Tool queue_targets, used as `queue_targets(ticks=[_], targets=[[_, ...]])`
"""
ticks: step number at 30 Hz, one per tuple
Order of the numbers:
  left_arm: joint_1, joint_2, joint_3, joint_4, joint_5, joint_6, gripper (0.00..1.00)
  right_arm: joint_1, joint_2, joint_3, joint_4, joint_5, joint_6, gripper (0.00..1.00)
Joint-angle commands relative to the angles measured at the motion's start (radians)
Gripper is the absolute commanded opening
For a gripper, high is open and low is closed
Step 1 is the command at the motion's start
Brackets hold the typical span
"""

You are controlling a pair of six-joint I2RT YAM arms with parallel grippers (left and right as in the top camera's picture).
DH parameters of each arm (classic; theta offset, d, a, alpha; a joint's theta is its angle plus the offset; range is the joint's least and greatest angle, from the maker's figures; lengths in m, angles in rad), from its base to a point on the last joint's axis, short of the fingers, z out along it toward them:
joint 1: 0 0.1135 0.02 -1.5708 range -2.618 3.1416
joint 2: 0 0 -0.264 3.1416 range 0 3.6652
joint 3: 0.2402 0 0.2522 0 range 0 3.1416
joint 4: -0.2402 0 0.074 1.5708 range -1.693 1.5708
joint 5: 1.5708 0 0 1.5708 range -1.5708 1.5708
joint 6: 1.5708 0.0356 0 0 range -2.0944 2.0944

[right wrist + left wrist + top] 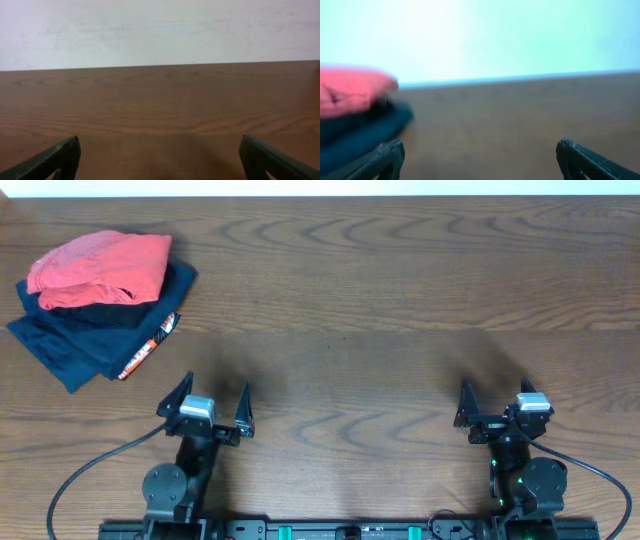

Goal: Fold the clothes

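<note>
Where the clothes lie: your coral-red cotton T-shirt (100, 268) sits in a rumpled bundle at the far left corner of the brown wood-grain table (350, 300). It rests on top of a stack of folded navy and black garments (85, 335). The left wrist view catches it, blurred, at the left edge (350, 92).
Left gripper (217, 385): its fingers are spread wide with nothing between them. It is raised at the near edge, well apart from the shirt.
Right gripper (495, 395): it is likewise agape and empty over bare wood, on the side away from the shirt.
Shirt's state: it is wrinkled and rounded. You cannot tell from here whether it is loosely folded or only bunched.
Handling: expect it to be light, soft and limp. It should drape and sag from any single hold, bunch rather than slide, and take a firm pinch without harm.
Where to take hold: pinch one outer edge on the side facing the arms. Hem, sleeve and collar cannot be told apart in these views.
Depth of pinch: keep it shallow, so the fingers close on red cloth only.
Risk: a deep bite would likely catch the dark stack beneath and drag it along.
</note>
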Motion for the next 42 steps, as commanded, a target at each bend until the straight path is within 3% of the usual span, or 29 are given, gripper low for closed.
queue_targets(ticks=[1,4,9,15,20,42], targets=[[0.003,-0.018,-0.025,0.060,-0.010,0.110,0.98,-0.010,0.000,-0.001,-0.003,-0.004,-0.016,0.99],[0.003,-0.018,-0.025,0.042,-0.013,0.175,0.98,-0.010,0.000,-0.001,-0.004,-0.004,-0.016,0.99],[0.003,-0.018,-0.025,-0.165,-0.029,0.118,0.98,-0.010,0.000,-0.001,-0.004,-0.004,-0.016,0.99],[0.003,-0.018,-0.025,-0.164,-0.059,0.052,0.98,-0.010,0.000,-0.001,-0.004,-0.004,-0.016,0.99],[0.003,-0.018,-0.025,-0.171,-0.188,-0.086,0.98,-0.010,0.000,-0.001,-0.004,-0.004,-0.016,0.99],[0.003,-0.015,-0.025,-0.172,-0.181,-0.082,0.98,-0.010,0.000,-0.001,-0.004,-0.004,-0.016,0.99]])
